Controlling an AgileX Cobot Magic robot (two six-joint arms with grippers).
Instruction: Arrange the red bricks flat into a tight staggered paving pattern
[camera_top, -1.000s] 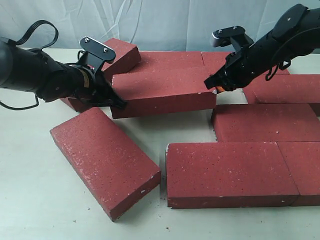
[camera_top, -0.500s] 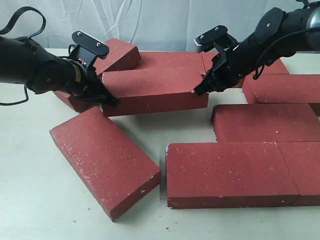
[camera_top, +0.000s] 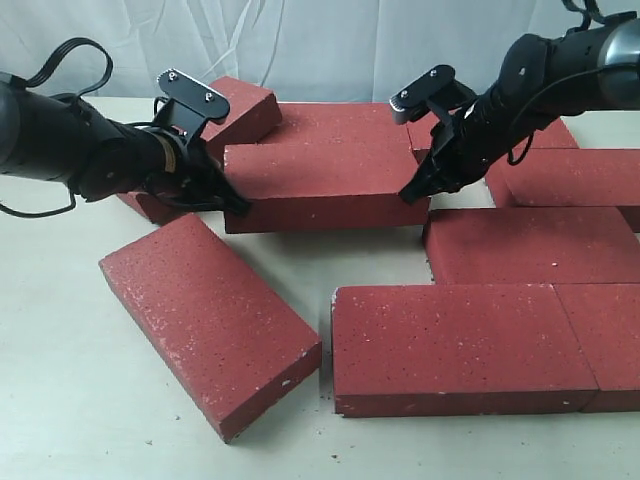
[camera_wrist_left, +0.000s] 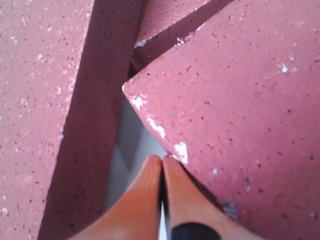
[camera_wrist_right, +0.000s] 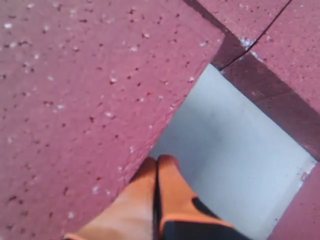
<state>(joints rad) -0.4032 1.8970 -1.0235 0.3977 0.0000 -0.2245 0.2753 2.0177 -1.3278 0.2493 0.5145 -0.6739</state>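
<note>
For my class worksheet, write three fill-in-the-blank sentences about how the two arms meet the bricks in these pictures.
1. The left end effector and right end effector sit at opposite ____ of the middle brick.
2. Both have their jaws ____, holding nothing.
3. Their fingertips are coloured ____.
Missing words: ends; shut; orange.

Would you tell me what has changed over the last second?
The middle brick slid toward the left arm, then back to about where it began, held between the shut left gripper and right gripper; the right gripper ended lower on its end. The other bricks stayed put.
</note>
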